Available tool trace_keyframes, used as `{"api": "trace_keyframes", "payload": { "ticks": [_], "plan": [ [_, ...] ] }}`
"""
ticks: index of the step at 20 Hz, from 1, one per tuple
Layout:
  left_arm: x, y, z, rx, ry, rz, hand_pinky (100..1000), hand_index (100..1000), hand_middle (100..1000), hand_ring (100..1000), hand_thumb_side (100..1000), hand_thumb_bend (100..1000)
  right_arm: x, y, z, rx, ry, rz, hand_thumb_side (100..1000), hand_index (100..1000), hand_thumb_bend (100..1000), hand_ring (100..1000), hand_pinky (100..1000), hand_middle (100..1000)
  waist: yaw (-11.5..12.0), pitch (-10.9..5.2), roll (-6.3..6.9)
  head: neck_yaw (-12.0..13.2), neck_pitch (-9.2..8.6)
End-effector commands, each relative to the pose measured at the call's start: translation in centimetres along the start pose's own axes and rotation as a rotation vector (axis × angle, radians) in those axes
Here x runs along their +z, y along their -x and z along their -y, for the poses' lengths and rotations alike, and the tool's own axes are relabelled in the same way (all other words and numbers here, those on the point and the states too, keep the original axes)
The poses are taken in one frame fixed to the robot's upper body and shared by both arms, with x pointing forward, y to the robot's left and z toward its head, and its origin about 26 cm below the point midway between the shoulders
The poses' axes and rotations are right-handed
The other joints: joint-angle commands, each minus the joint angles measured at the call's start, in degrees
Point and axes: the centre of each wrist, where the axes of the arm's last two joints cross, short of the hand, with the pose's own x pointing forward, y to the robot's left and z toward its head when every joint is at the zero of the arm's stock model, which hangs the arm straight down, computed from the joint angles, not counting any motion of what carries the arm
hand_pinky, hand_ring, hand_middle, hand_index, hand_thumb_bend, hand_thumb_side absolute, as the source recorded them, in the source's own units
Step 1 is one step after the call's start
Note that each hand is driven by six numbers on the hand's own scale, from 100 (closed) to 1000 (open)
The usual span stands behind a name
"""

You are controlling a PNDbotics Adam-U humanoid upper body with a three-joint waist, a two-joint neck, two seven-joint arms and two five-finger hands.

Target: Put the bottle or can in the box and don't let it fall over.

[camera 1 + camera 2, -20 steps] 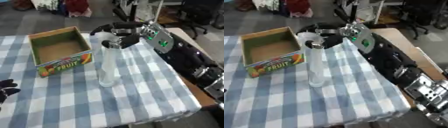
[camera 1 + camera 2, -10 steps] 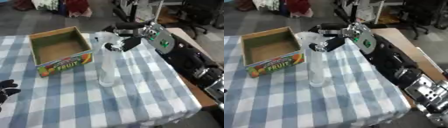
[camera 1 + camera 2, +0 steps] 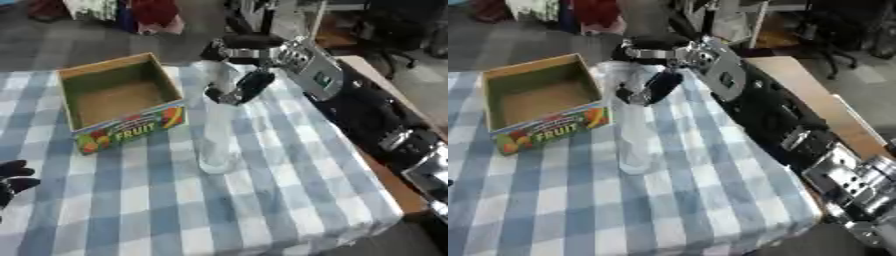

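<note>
We see our right hand (image 3: pixel 243 75) with its fingers curled round the top of a tall, clear, upright bottle (image 3: pixel 216 134) standing on the checked tabletop (image 3: pixel 289 190) just beside the open fruit box (image 3: pixel 122 102).

Clear plastic bottle (image 3: pixel 217 135), tall and see-through, its neck and cap hidden behind the black right hand (image 3: pixel 241 70). Black left hand (image 3: pixel 12 177) at the checked table's (image 3: pixel 289 200) left edge, mostly cut off, its pose unreadable.

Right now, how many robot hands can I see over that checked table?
2. The right hand is curled around the top of the clear bottle beside the fruit box. The left hand shows at the left edge, partly cut off.
</note>
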Motion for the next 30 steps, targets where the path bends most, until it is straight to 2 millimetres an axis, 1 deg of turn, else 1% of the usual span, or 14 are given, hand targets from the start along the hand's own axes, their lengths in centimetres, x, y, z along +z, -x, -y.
{"api": "trace_keyframes", "payload": {
  "ticks": [1,2,4,6,7,9,13,15,18,19,20,24,26,30],
  "plan": [
    [-0.3,-0.7,-0.4,-0.02,0.012,0.023,804,748,611,615,1000,191,-0.3,-0.6,2.1,0.261,-0.283,0.244,128,377,100,395,379,331,0.13,-0.68,0.16,-0.37,-0.21],
    [-0.3,-0.7,-0.4,-0.019,0.012,0.023,804,748,611,615,1000,191,-0.4,-0.7,2.3,0.266,-0.284,0.244,120,332,100,357,341,294,0.17,-0.68,0.12,-0.44,-0.2],
    [-0.4,-0.8,-0.4,-0.019,0.014,0.023,804,748,611,615,1000,191,-0.6,-0.7,2.6,0.275,-0.294,0.238,106,280,100,341,325,251,0.24,-0.69,0.06,-0.53,-0.21],
    [-0.4,-0.8,-0.3,-0.019,0.016,0.024,804,748,611,615,1000,191,-0.7,-0.6,2.7,0.286,-0.314,0.222,115,258,100,340,326,242,0.31,-0.69,0.01,-0.53,-0.22],
    [-0.4,-0.8,-0.3,-0.019,0.016,0.024,804,748,611,615,1000,191,-0.7,-0.5,2.6,0.29,-0.324,0.215,100,251,100,340,326,239,0.32,-0.69,0.0,-0.51,-0.23],
    [-0.4,-0.8,-0.3,-0.019,0.017,0.023,804,748,611,615,1000,191,-0.8,-0.4,2.6,0.302,-0.342,0.2,116,236,100,331,318,230,0.35,-0.67,-0.01,-0.45,-0.23],
    [-0.4,-0.7,-0.3,-0.018,0.019,0.023,804,748,611,615,1000,191,-0.8,-0.6,3.4,0.338,-0.358,0.175,119,213,100,299,290,206,0.34,-0.68,0.02,-0.64,-0.23],
    [-0.4,-0.7,-0.3,-0.018,0.02,0.022,804,748,611,615,1000,191,-0.6,-0.7,4.2,0.356,-0.354,0.162,117,208,100,295,285,201,0.29,-0.68,0.02,-0.79,-0.28],
    [-0.3,-0.7,-0.3,-0.018,0.021,0.022,805,748,612,616,1000,191,0.0,-0.8,6.0,0.381,-0.326,0.141,110,206,100,290,279,198,0.27,-0.71,0.01,-1.11,-0.34],
    [-0.3,-0.7,-0.3,-0.018,0.022,0.022,805,748,612,616,1000,191,0.1,-0.7,6.6,0.384,-0.313,0.136,162,206,100,289,278,199,0.28,-0.71,0.0,-1.21,-0.37],
    [-0.4,-0.7,-0.3,-0.018,0.023,0.023,805,748,612,616,1000,191,0.3,-0.7,7.1,0.386,-0.299,0.131,105,206,100,288,277,197,0.32,-0.71,0.0,-1.3,-0.43],
    [-0.4,-0.8,-0.2,-0.017,0.025,0.025,805,747,612,616,1000,192,0.6,-0.6,8.5,0.389,-0.264,0.114,100,207,100,286,274,196,0.46,-0.67,0.01,-1.56,-0.61],
    [-0.6,-0.9,-0.1,-0.014,0.031,0.03,805,747,612,616,1000,193,1.0,-0.3,10.2,0.393,-0.217,0.085,100,207,100,285,274,196,0.94,-0.54,-0.05,-2.23,-0.92],
    [-1.2,-1.3,0.3,-0.005,0.053,0.049,805,747,612,616,1000,195,1.2,0.5,11.6,0.373,-0.175,0.025,100,205,100,279,266,192,2.45,-0.08,-0.03,-3.33,-2.12]
  ]
}}
